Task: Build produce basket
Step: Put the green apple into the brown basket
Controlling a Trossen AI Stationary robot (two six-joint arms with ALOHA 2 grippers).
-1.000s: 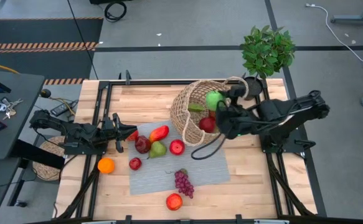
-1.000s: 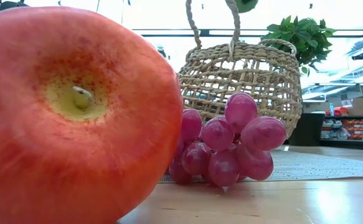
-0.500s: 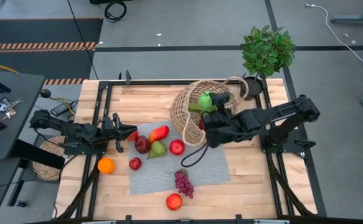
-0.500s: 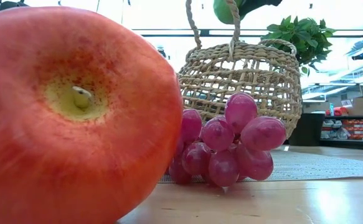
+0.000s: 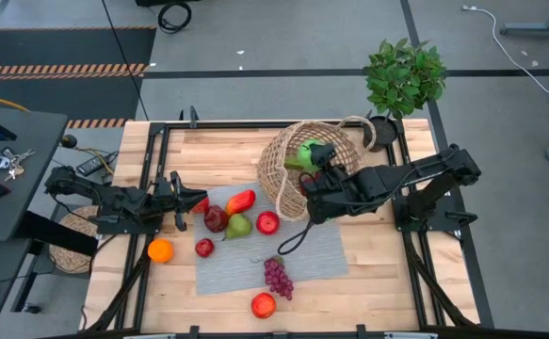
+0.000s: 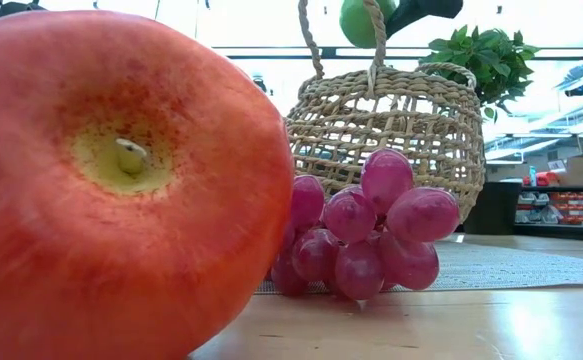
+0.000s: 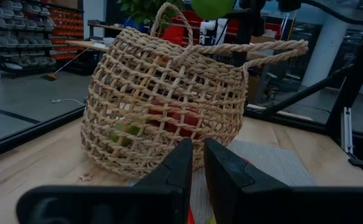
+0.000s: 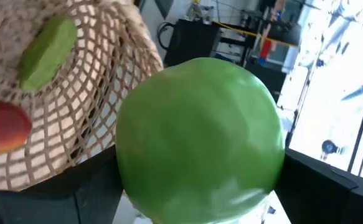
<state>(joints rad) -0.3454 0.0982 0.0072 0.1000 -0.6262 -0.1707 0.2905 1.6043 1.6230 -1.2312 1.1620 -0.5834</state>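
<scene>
The right gripper (image 5: 314,153) reaches in over the open mouth of the basket (image 5: 288,162), its jaws spread wide around a round green fruit (image 5: 307,151) clamped between them; in the right wrist view that green fruit (image 8: 200,140) fills the space between the two dark fingers, with the woven inside of the basket (image 8: 88,81) just beyond it. From the low view the green fruit (image 6: 363,18) hangs above the rim, between the two thin loop handles, and clear of the wicker. The basket stands on the far middle of the bench (image 5: 199,141), at the edge of a grey mat (image 5: 312,250), and already holds a red fruit (image 8: 4,127) and a pale green one (image 8: 47,43). The left gripper (image 5: 178,198) hovers over the left side of the bench with its jaws pressed together on nothing, pointing toward the basket (image 7: 162,99). Loose on the mat lie a red pepper (image 5: 240,201), a dark red apple (image 5: 216,218), a green pear (image 5: 239,226), two smaller red apples (image 5: 267,222) and a bunch of purple grapes (image 5: 277,276). An orange (image 5: 160,250) and a red-orange apple (image 5: 263,304) sit on bare wood. A potted plant (image 5: 404,77) stands at the far right corner.
</scene>
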